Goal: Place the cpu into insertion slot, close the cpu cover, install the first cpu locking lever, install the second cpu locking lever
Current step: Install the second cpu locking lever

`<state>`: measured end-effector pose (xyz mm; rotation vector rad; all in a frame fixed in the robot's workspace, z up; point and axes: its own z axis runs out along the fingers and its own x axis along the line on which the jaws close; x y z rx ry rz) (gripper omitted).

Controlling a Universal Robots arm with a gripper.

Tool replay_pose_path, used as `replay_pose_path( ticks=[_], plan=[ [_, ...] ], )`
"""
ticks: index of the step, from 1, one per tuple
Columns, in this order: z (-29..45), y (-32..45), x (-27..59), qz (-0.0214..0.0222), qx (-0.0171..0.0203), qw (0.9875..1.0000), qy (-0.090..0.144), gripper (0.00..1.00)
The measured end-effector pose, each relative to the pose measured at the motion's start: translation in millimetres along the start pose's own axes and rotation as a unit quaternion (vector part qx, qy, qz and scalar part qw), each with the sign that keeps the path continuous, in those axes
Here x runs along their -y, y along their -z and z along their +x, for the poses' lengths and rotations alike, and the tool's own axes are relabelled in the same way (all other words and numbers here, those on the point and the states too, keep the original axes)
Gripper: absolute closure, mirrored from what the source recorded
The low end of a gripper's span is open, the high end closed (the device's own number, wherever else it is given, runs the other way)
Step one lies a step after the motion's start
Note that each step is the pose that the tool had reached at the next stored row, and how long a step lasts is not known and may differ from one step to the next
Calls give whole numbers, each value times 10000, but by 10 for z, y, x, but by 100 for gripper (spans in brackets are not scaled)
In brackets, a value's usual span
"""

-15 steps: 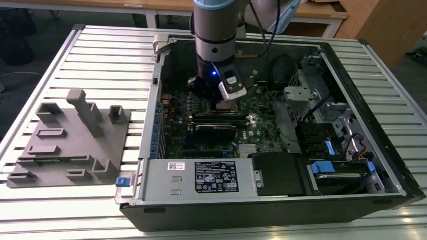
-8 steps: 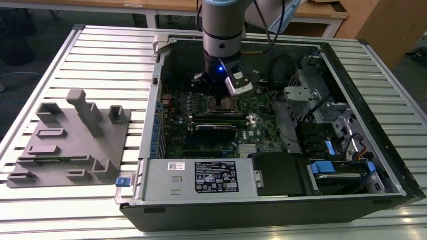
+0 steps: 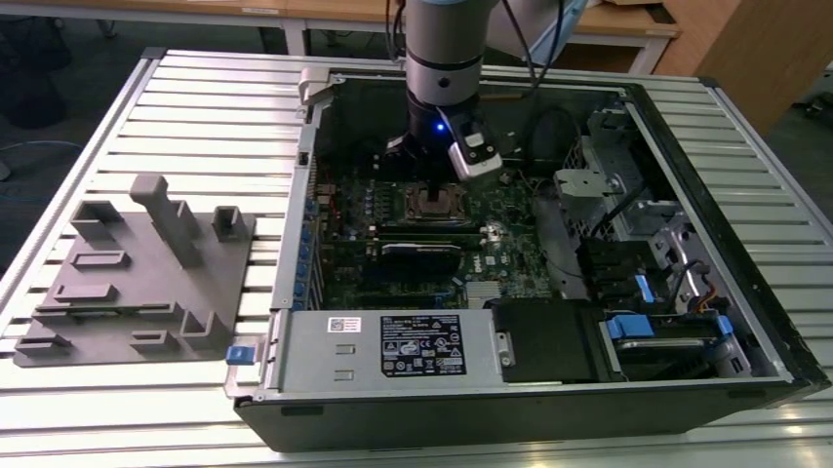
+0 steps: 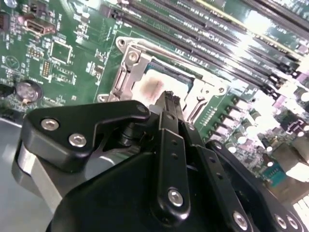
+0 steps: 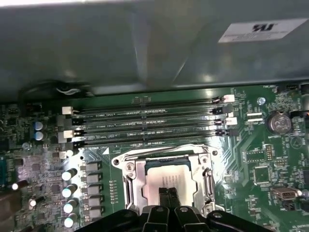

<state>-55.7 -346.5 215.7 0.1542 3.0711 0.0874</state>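
Observation:
The cpu (image 5: 164, 175) lies flat in the insertion slot (image 3: 436, 206) on the green board, its dull grey top showing in both wrist views (image 4: 153, 83). The silvery cpu cover (image 5: 131, 180) lies down around it as a frame (image 4: 129, 64). A thin wire lever (image 5: 164, 148) runs along the socket's edge beside the memory slots. My gripper (image 5: 167, 193) hangs straight over the chip, its two narrow black fingers pressed together with nothing between them, tips at or just above the cpu's top (image 4: 169, 96). In the exterior view the gripper (image 3: 434, 187) stands inside the open case.
Long black memory slots (image 5: 145, 121) run beside the socket, and a row of capacitors (image 5: 70, 188) stands near it. The case wall (image 5: 145, 43) rises close behind. A power supply (image 3: 390, 346), drive cage (image 3: 651, 253) and cables crowd the case. A grey fixture (image 3: 137, 268) sits outside on the table.

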Motion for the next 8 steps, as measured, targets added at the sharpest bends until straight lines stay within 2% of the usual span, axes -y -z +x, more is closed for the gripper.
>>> replay_pose_path(
  ticks=[8],
  plan=[
    [-1,15,-1,0,0,10000,0,89]
  ],
)
